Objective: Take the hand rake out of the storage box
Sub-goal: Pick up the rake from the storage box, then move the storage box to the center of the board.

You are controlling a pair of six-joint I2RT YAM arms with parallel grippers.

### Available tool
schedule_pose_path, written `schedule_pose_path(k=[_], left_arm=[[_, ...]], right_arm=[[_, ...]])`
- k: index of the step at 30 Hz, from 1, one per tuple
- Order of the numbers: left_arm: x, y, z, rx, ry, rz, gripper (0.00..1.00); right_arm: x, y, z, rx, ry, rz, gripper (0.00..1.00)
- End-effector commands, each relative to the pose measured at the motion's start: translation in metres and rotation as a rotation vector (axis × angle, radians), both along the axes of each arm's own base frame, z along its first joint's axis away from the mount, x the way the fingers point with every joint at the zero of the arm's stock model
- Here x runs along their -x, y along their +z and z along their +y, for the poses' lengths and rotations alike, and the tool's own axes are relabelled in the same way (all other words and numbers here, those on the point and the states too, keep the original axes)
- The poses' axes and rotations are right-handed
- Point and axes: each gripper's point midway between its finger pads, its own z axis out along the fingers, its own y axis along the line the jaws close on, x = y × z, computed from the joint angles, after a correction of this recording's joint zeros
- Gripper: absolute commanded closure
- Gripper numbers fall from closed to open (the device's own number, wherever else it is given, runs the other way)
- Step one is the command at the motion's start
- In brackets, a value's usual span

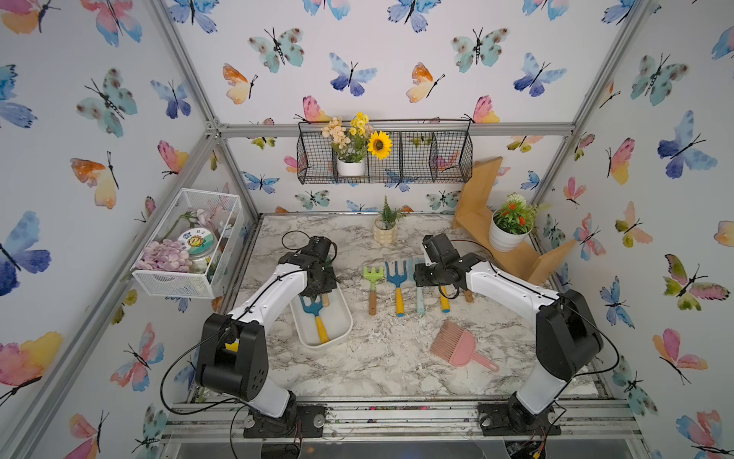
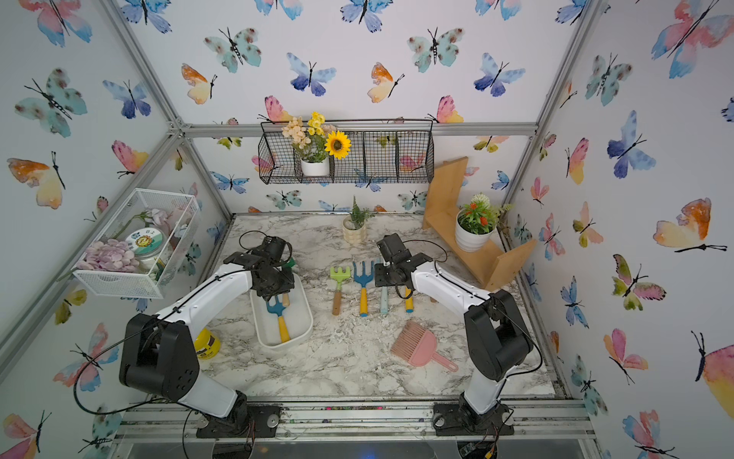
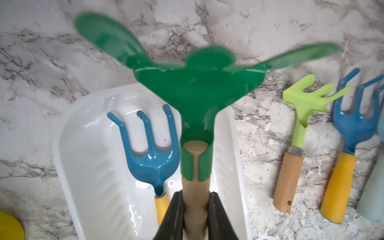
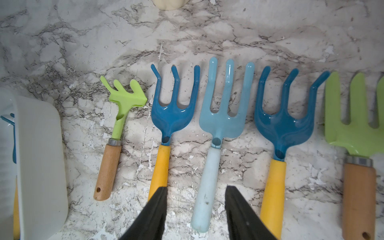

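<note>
The hand rake (image 3: 197, 87) has a dark green three-pronged head and a pale wooden handle. My left gripper (image 3: 196, 199) is shut on that handle, and the head is raised over the far rim of the white storage box (image 3: 87, 166). A blue fork with a yellow handle (image 3: 153, 158) lies inside the box. In both top views the left gripper (image 1: 317, 294) hangs over the box's (image 1: 341, 324) far end. My right gripper (image 4: 196, 191) is open just above the light blue fork's handle (image 4: 207, 187), not touching it.
Several hand tools (image 1: 397, 286) lie in a row right of the box. A pink dustpan brush (image 1: 460, 345) lies at the front right. A small plant pot (image 1: 384, 230), a wooden shelf (image 1: 516, 258), a yellow jar (image 2: 206, 343) and a white mesh basket (image 1: 186, 246) ring the table.
</note>
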Motion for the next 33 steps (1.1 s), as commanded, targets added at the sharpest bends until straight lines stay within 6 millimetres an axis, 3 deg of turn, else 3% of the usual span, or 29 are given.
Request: schedule_pose_path(k=[1,9,13,17,27,33], left_arm=[[-0.004,0.023,-0.01,-0.016,-0.038,-0.024,0.85],[-0.022,0.031,-0.061,0.021,-0.109,-0.035,0.85],[-0.026,0.021,-0.087,0.025,-0.13,-0.015,0.85],[-0.03,0.001,-0.102,0.022,-0.143,0.012,0.86],[-0.018,-0.048,-0.088,-0.047,-0.178,0.068,0.87],[-0.013,-0.059,-0.066,-0.073,-0.16,0.085,0.87]], right_arm=[[0.0,0.005,-0.002,-0.013,-0.014,0.0,0.49],[0.001,0.004,-0.004,-0.005,-0.019,0.0,0.49],[0.002,0.003,-0.006,0.004,-0.02,0.004,0.49],[0.004,0.001,-0.008,0.013,-0.022,0.007,0.49],[0.004,0.0,-0.009,0.017,-0.017,0.006,0.49],[0.002,0.002,-0.007,0.015,-0.015,0.004,0.49]])
